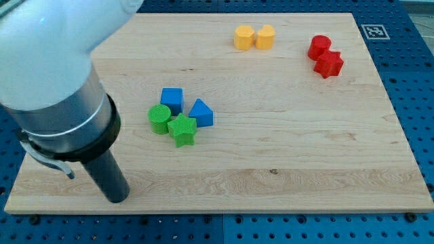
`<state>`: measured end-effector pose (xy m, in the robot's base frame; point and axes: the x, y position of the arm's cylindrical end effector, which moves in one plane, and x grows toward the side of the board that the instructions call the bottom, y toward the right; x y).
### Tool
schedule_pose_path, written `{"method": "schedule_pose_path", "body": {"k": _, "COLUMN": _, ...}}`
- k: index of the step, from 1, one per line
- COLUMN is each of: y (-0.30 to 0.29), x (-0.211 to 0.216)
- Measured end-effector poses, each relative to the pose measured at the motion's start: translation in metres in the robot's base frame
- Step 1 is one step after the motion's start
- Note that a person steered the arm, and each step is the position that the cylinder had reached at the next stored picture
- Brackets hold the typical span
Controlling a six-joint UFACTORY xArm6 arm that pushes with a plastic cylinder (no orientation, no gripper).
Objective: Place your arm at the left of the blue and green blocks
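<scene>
Nearest to you, at the view's bottom left, you see my tip [116, 198] resting on the wooden board [285, 156], close to its lower edge; the rod rises from there into the wide grey and white body of the arm that fills the view's upper left corner. There are no jaws to report, since the arm ends in this plain rod. My tip sits to the view's left of and below the blue and green cluster, apart from it and touching no block. Farther up, near the board's middle left, you find that cluster packed close: the green star [182, 129] at the bottom, the green cylinder [159, 118] just to its left, the blue triangular block [201, 113] to its upper right, and the blue cube [171, 100] at the top. Farthest away, along the view's top edge, two yellow blocks [254, 37] stand side by side, and to their right a red cylinder-like block [319, 47] sits just above a red star [329, 64], well apart from the cluster.
</scene>
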<state>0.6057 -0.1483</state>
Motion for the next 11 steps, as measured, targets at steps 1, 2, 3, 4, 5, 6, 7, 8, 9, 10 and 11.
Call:
{"method": "schedule_pose_path", "body": {"k": 1, "y": -0.012, "x": 0.0}}
{"method": "schedule_pose_path", "body": {"k": 2, "y": -0.048, "x": -0.002}}
{"method": "schedule_pose_path", "body": {"k": 3, "y": -0.081, "x": -0.019}}
{"method": "schedule_pose_path", "body": {"k": 4, "y": -0.095, "x": -0.055}}
{"method": "schedule_pose_path", "body": {"k": 5, "y": -0.095, "x": -0.077}}
{"method": "schedule_pose_path", "body": {"k": 6, "y": -0.095, "x": -0.11}}
{"method": "schedule_pose_path", "body": {"k": 7, "y": -0.095, "x": -0.127}}
{"method": "schedule_pose_path", "body": {"k": 8, "y": -0.095, "x": -0.131}}
{"method": "schedule_pose_path", "body": {"k": 9, "y": -0.095, "x": -0.133}}
{"method": "schedule_pose_path", "body": {"k": 10, "y": -0.095, "x": -0.136}}
{"method": "schedule_pose_path", "body": {"k": 11, "y": -0.095, "x": -0.138}}
